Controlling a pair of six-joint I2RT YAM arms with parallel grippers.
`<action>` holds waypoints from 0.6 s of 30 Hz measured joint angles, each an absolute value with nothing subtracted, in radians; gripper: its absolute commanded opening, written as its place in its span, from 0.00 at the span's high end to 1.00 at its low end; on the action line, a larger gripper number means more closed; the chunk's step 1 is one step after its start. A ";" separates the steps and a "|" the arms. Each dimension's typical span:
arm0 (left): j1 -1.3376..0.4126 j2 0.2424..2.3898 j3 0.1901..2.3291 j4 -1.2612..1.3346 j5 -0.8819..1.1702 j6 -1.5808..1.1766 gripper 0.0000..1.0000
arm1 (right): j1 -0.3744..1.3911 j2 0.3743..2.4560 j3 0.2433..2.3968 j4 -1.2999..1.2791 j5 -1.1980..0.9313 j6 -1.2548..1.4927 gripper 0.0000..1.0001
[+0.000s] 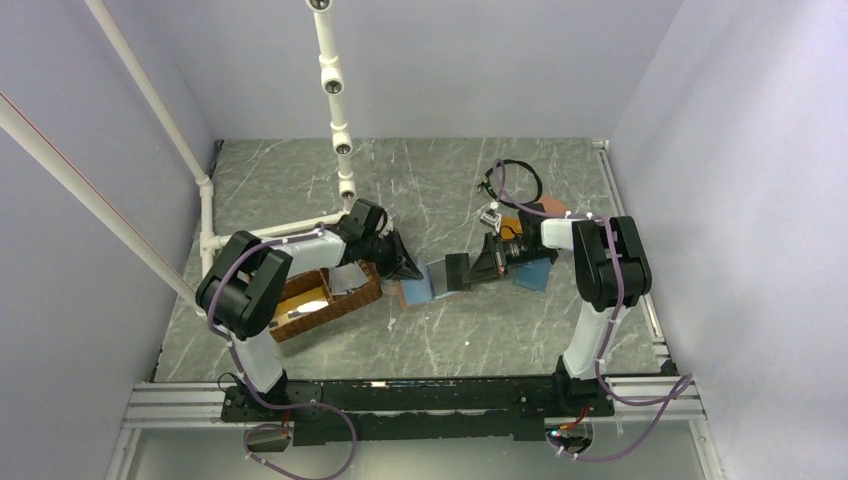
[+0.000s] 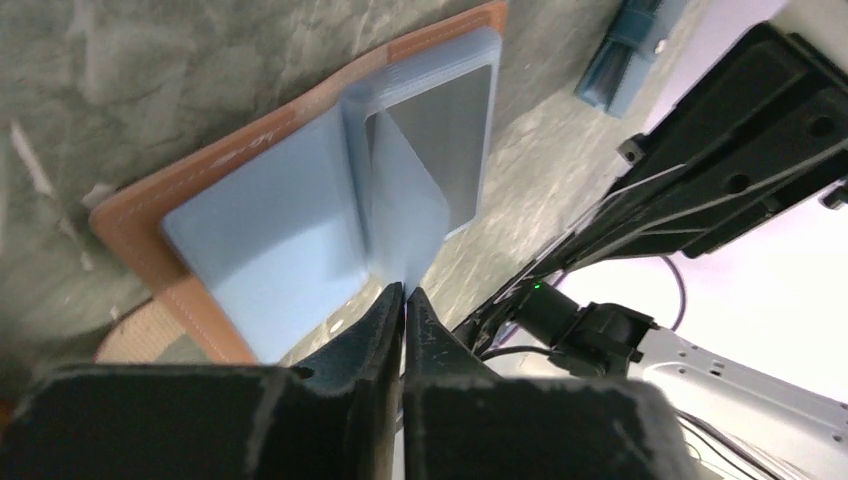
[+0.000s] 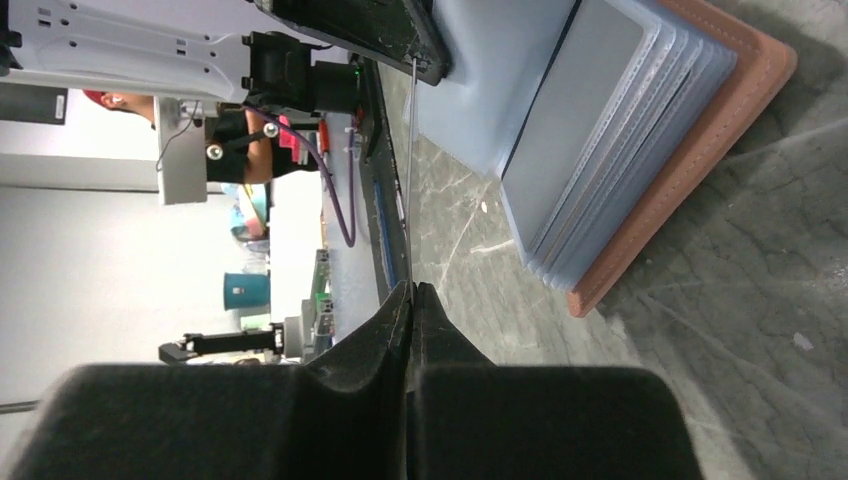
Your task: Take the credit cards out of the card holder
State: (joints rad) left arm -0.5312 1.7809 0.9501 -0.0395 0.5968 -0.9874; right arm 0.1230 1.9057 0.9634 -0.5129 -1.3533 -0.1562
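On the grey table (image 1: 480, 340), a wicker basket (image 1: 310, 325) sits at nine o'clock of the card holder (image 1: 412, 293), which lies open mid-table between both grippers, a grey credit card (image 2: 450, 130) showing in one pocket. The left gripper (image 2: 404, 292), jaws narrow, pinches a blue-grey leaf (image 2: 405, 210) standing up from the holder; the right gripper (image 3: 411, 288), at the holder's three o'clock, is clamped on a thin sheet (image 3: 409, 180) seen edge-on, card or leaf I cannot tell.
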 measured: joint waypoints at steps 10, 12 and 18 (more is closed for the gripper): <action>-0.566 1.784 1.258 -0.547 0.430 -0.883 0.77 | 0.130 1.855 0.972 -0.564 -1.314 -0.214 1.00; -0.570 1.785 1.292 -0.609 0.401 -0.872 0.77 | 0.136 1.845 0.979 -0.581 -1.305 -0.229 1.00; -0.573 1.777 1.298 -0.722 0.313 -0.849 0.77 | 0.170 1.809 0.994 -0.608 -1.263 -0.270 1.00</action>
State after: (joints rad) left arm -0.5732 1.7767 1.2980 -0.7223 0.3130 -0.8490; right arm 0.1699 1.8088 0.9943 -0.6079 -1.2633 -0.2699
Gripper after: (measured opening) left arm 0.230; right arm 0.008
